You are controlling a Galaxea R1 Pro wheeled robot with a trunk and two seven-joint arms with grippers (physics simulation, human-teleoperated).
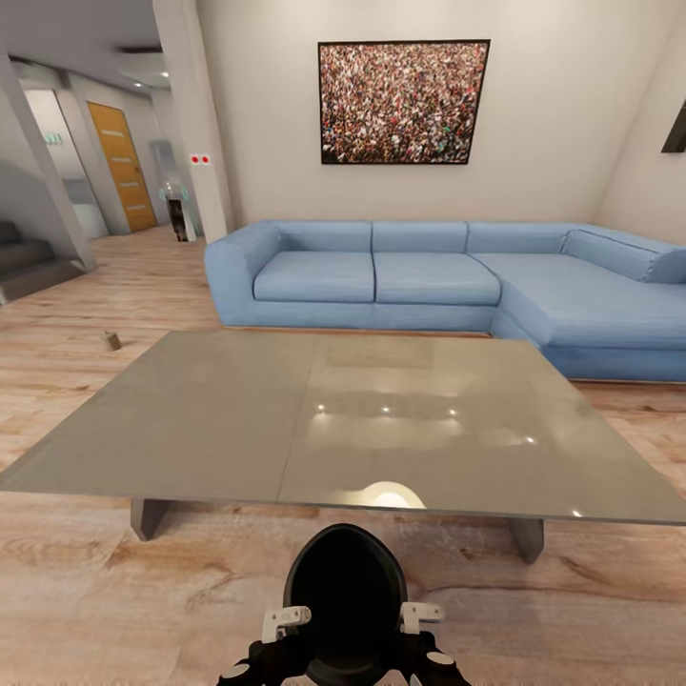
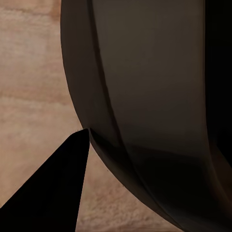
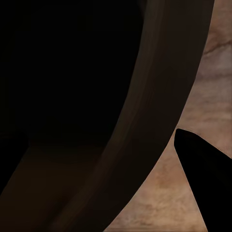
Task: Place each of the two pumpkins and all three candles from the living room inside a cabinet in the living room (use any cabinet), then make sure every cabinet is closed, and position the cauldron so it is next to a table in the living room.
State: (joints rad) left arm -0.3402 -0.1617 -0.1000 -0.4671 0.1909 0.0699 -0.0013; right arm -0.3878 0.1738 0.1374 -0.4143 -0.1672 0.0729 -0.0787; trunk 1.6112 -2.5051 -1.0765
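Both claws, left [image 1: 286, 624] and right [image 1: 419, 617], clench the black cauldron's [image 1: 345, 595] rim from opposite sides, near the grey table [image 1: 238, 419].

Matte black cauldron [image 1: 345, 595], round-bellied and wide-mouthed, upright, mouth open toward the head camera and interior dark. Stood low over the wood floor just beside the near edge of the grey low table [image 1: 238, 419], close to its middle, flanked on both sides at the rim by the grippers. Seen up close from the wrist cameras as a curved dark-brown wall [image 2: 145, 96] with a rolled lip [image 3: 159, 121].
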